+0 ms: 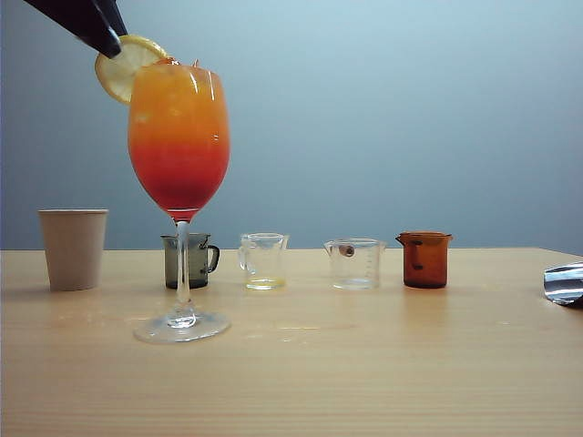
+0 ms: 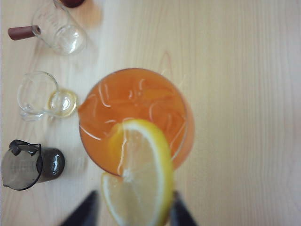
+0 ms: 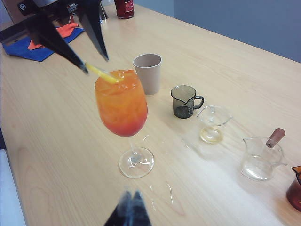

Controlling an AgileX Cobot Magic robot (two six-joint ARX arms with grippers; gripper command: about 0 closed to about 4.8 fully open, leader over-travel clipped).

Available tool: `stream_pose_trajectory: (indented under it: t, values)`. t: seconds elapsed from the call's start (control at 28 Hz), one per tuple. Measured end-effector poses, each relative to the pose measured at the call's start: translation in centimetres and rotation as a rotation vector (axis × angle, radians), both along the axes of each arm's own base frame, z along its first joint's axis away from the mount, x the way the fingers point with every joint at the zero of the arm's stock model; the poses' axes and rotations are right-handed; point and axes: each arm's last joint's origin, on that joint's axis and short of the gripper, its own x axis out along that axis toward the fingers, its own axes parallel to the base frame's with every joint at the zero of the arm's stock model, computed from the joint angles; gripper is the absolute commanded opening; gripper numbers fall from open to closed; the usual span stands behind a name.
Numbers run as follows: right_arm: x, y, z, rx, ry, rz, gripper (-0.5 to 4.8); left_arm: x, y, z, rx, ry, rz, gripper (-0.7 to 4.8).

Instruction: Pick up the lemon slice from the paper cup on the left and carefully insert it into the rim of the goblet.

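The goblet (image 1: 178,137) (image 2: 136,108) (image 3: 121,106) stands on the table at the left, filled with an orange-to-red drink. The lemon slice (image 1: 123,68) (image 2: 138,179) (image 3: 101,74) sits tilted on its rim, partly over the drink. My left gripper (image 1: 107,41) (image 2: 134,202) (image 3: 96,65) hovers above the rim, its dark fingers on either side of the slice. One finger stands clear of the slice, the other close against the rind. The tan paper cup (image 1: 73,248) (image 3: 147,73) stands left of the goblet. My right gripper (image 3: 131,195) is shut and empty, off to the side.
Behind the goblet stand a dark grey measuring cup (image 1: 189,261) (image 2: 28,164), two clear beakers (image 1: 263,260) (image 1: 354,263) and an amber beaker (image 1: 424,259). A shiny metal object (image 1: 565,282) lies at the right table edge. A blue and orange cloth (image 3: 42,44) lies beyond the left arm.
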Motion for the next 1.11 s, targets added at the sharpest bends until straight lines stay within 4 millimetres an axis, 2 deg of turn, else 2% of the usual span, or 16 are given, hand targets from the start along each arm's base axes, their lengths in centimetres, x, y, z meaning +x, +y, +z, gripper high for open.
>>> stream_pose_trajectory:
  t: [0.14, 0.21, 0.32, 0.39, 0.89, 1.11]
  values:
    - [0.0, 0.0, 0.0, 0.000, 0.000, 0.000, -0.05, 0.1, 0.0, -0.1, 0.000, 0.002, 0.000, 1.35]
    - [0.0, 0.0, 0.0, 0.000, -0.001, 0.000, -0.05, 0.1, 0.0, -0.1, 0.001, 0.004, 0.000, 0.70]
    - [0.0, 0.0, 0.0, 0.000, -0.001, 0.000, -0.05, 0.2, -0.1, -0.2, 0.001, 0.005, 0.000, 0.35]
    - [0.0, 0.0, 0.0, 0.000, -0.001, 0.000, -0.05, 0.3, -0.1, -0.1, -0.002, -0.007, 0.000, -0.07]
    - [0.0, 0.0, 0.0, 0.001, -0.001, 0.000, -0.05, 0.8, -0.2, 0.0, -0.016, -0.050, 0.000, -0.06]
    - [0.0, 0.0, 0.0, 0.001, -0.002, 0.000, -0.05, 1.5, -0.5, -0.6, -0.017, -0.031, -0.003, -0.06]
